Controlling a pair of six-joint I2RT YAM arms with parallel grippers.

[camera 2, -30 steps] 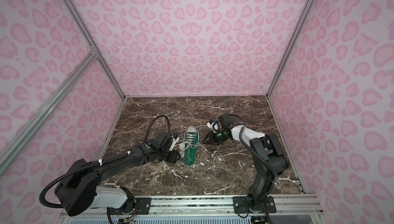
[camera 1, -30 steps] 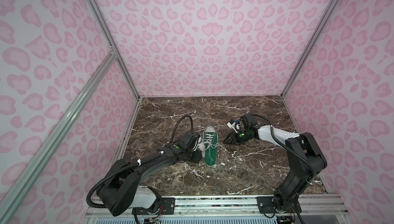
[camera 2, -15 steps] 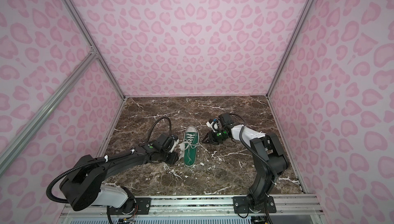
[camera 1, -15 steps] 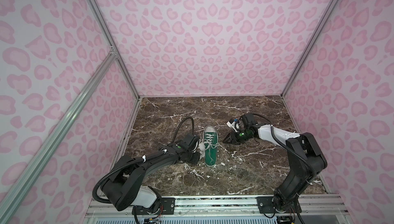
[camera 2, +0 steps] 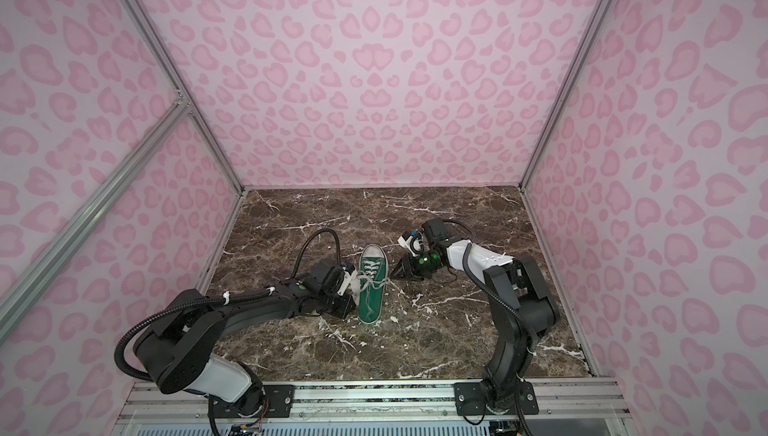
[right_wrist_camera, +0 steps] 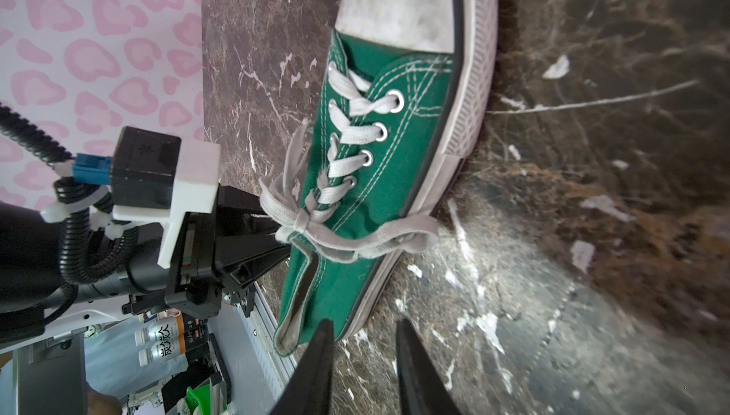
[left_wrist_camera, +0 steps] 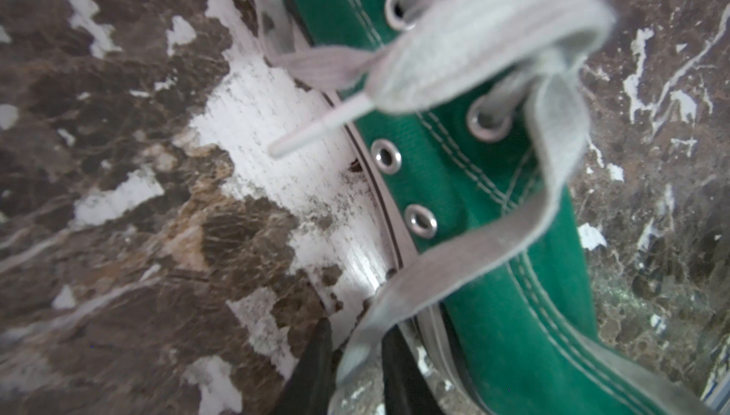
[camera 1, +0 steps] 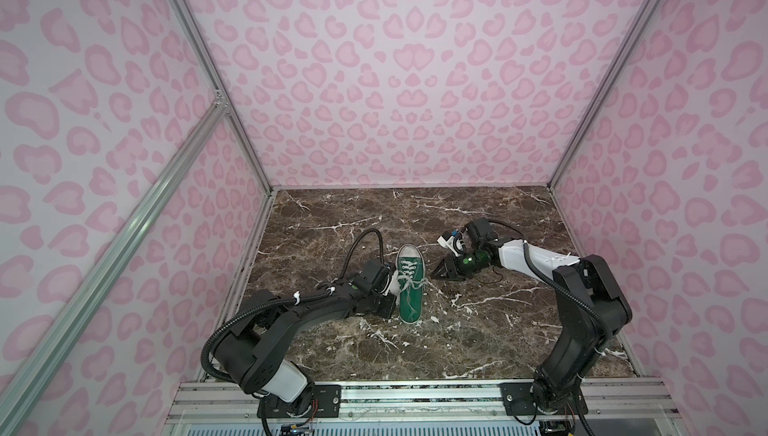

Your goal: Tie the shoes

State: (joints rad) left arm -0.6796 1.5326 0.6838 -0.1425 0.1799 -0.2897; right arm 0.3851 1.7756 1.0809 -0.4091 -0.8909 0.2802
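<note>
The shoe [camera 1: 409, 288] [camera 2: 372, 288], a green sneaker with a white toe cap, lies in the middle of the marble floor with its toe pointing to the back wall. Its white laces [right_wrist_camera: 300, 223] form a knot with loose loops hanging off both sides. In the left wrist view my left gripper [left_wrist_camera: 357, 338] sits low against the shoe's side [left_wrist_camera: 493, 235]. One lace strand [left_wrist_camera: 395, 306] runs between its black fingers and fills the gap. My right gripper [camera 1: 436, 275] [right_wrist_camera: 363, 338] rests a short way to the shoe's right, pointing at it, narrowly open with nothing between its fingers.
Pink-patterned walls [camera 1: 415, 81] close in the back and both sides. An aluminium rail [camera 1: 415, 396] runs along the front edge. The left arm's camera mount [right_wrist_camera: 158, 180] stands close against the far side of the shoe [right_wrist_camera: 379, 180]. Bare marble [camera 1: 415, 214] lies behind and in front.
The left gripper's jaws have closed in on the lace strand beside the shoe. The right arm has moved slightly left, toward the shoe, and the shoe has stayed where it was.
</note>
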